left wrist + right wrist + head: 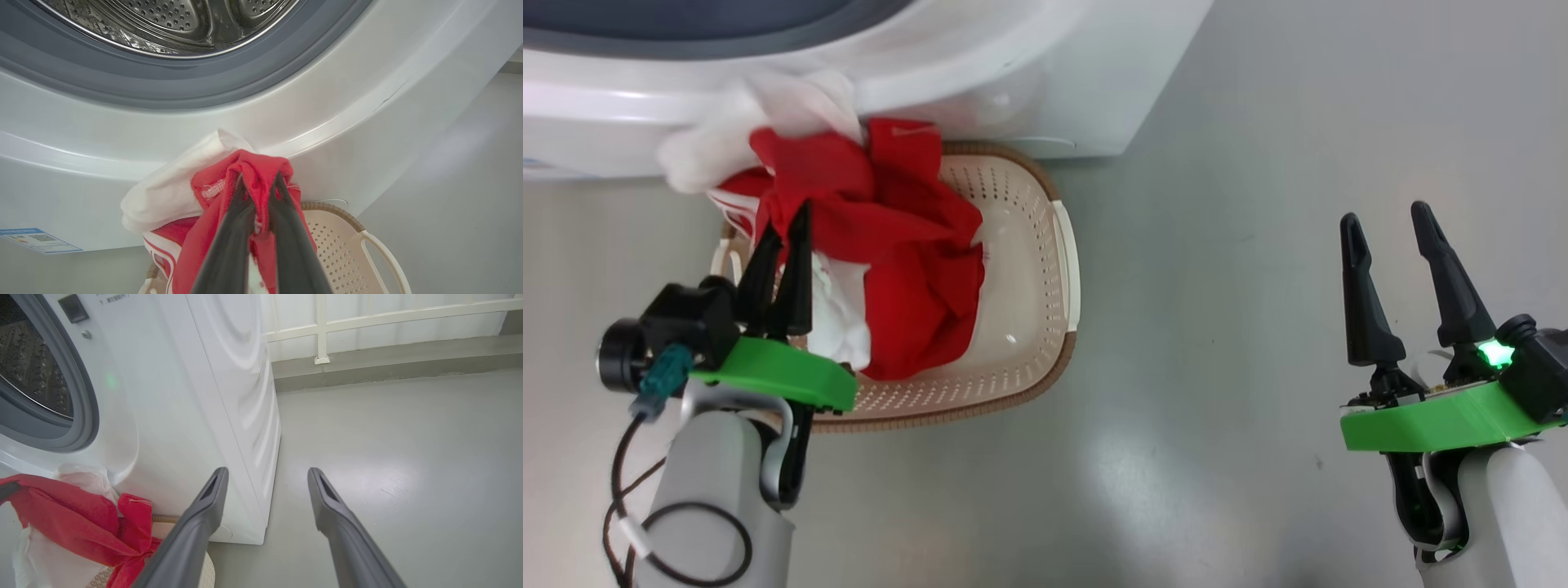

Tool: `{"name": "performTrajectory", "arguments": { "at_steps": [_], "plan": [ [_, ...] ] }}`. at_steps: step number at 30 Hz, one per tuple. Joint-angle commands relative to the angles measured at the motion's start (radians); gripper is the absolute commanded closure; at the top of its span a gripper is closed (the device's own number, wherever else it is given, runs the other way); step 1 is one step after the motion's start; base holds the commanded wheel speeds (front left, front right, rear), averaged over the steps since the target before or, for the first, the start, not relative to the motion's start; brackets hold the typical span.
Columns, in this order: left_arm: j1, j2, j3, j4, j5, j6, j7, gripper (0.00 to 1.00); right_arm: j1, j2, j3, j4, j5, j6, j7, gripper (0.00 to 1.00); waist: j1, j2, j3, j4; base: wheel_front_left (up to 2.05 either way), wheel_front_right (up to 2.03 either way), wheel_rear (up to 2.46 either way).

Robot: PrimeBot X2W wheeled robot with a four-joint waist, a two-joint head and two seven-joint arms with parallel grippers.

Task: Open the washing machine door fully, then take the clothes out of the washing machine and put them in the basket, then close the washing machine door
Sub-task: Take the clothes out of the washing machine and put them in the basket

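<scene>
Where the left gripper (788,220) rises from the lower left of the head view, its two long dark fingers are clenched on a bunch of soft, bright red clothes (915,245) with white panels. The fabric is pinched between the tips. From there the bundle spreads up and to the right, and its white part lies against the rounded front of the big white front-loading washing machine (1045,73) at the top of the frame. The red part hangs over the left half of the small cream-white perforated plastic basket (1029,212) with the brown woven-look rim. I cannot tell whether it touches the basket's bottom. The basket stands on the grey glossy floor (1258,245), just beside the washer's lower front.

In the left wrist view, a small blue label (36,241) sits at the lower left of the washer's front. The grey rubber ring (163,90) and perforated steel drum (171,20) fill the top.

At the lower right of the head view, the right gripper (1385,214) hangs over bare floor, well apart from the basket, its fingers spread wide and grasping nothing.
</scene>
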Motion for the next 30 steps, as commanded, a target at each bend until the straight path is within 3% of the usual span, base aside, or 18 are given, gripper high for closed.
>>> {"name": "performTrajectory", "arguments": {
  "at_steps": [1,17,28,30],
  "plan": [
    [-0.018,0.021,0.022,0.003,0.008,-0.006,-0.005,1.00,-0.005,0.002,0.016,-0.028,-0.007,0.007,-0.006,0.00,0.0000,0.0000,0.033,-0.006,0.00,0.00,0.00],
    [-0.191,0.052,-0.099,0.391,-0.046,-0.007,-0.005,1.00,-0.064,0.002,0.021,-0.048,-0.002,0.007,-0.006,0.00,0.0000,0.0000,0.156,-0.032,0.00,0.00,0.00],
    [-0.300,0.076,-0.164,0.558,-0.099,-0.007,-0.005,1.00,-0.083,0.002,0.024,-0.056,-0.010,0.007,-0.006,0.00,0.0000,0.0000,0.201,-0.040,0.00,0.00,0.00],
    [-0.313,0.078,-0.168,0.574,-0.105,-0.007,-0.005,0.96,-0.086,0.002,0.025,-0.056,-0.010,0.007,-0.006,0.00,0.0000,0.0000,0.203,-0.041,0.00,0.00,0.00]
  ]
}}
